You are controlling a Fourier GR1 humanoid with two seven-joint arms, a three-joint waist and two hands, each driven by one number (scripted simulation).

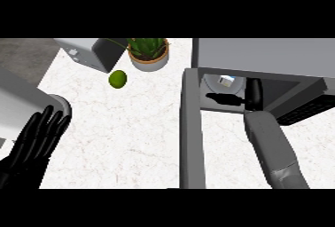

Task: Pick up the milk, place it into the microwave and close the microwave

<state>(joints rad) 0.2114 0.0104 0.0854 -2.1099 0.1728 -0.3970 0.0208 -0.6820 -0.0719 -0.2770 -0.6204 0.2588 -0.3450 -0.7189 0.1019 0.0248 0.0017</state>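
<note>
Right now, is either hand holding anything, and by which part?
Left hand holds nothing, open. Right hand reaches into the microwave; it holds nothing.

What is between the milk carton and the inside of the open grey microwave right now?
Nothing visible. The small white and blue milk carton already sits inside the grey microwave, beside the black right hand. Its grey door stands open.
</note>
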